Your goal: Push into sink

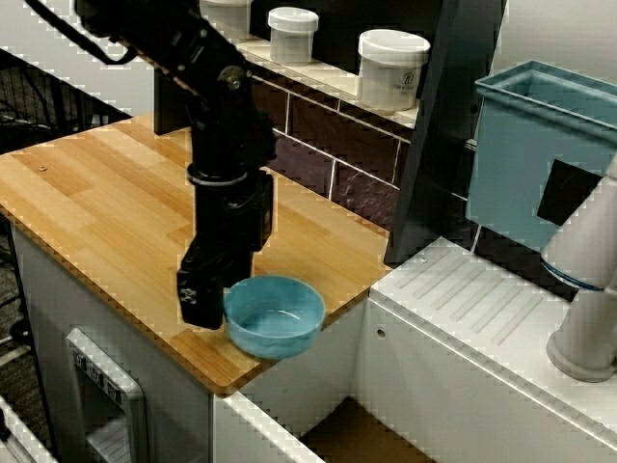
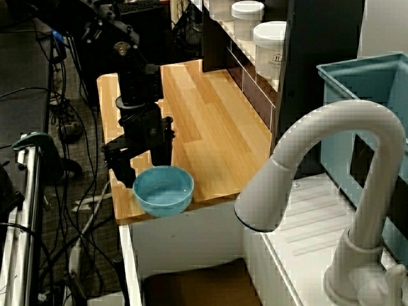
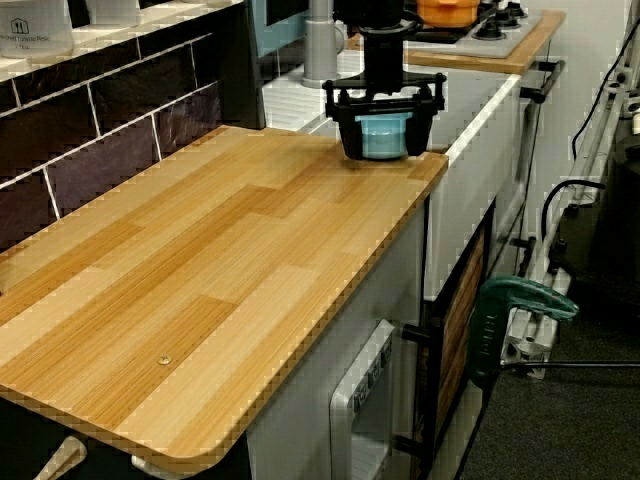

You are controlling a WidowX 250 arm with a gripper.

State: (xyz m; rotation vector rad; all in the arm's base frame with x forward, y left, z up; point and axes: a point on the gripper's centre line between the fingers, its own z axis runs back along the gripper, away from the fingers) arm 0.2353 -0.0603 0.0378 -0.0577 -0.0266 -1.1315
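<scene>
1. The small light blue plastic bowl (image 1: 276, 315) sits at the end corner of the light wooden bench (image 1: 116, 207), its rim overhanging the edge above the sunken white-walled sink with brown floor (image 1: 362, 436). Only a short push appears to remain before it drops.
2. Risk: the contact could shift off the bowl's centre. A push there could spin the bowl sideways off the bench's front edge to the floor instead of into the sink.
3. Risk: a fast push could tip the light bowl over its rim, so it lands upside down or bounces off the sink wall.
4. Risk: the hand is low to the bench; going lower could scrape the wood.
5. The black robot hand (image 3: 385, 128) stands just behind the bowl, fingers pointing down and spread wide. In the end-on view the bowl shows between the two fingers. The hand grips nothing; whether a finger touches the bowl cannot be told.
6. The black arm (image 1: 227, 125) comes down near-vertical from upper left, wrist straight over the hand.
7. Beyond, the tall teal plastic bin (image 1: 540, 154) and white curved tap (image 2: 331, 191) stand well apart from the push path.
</scene>
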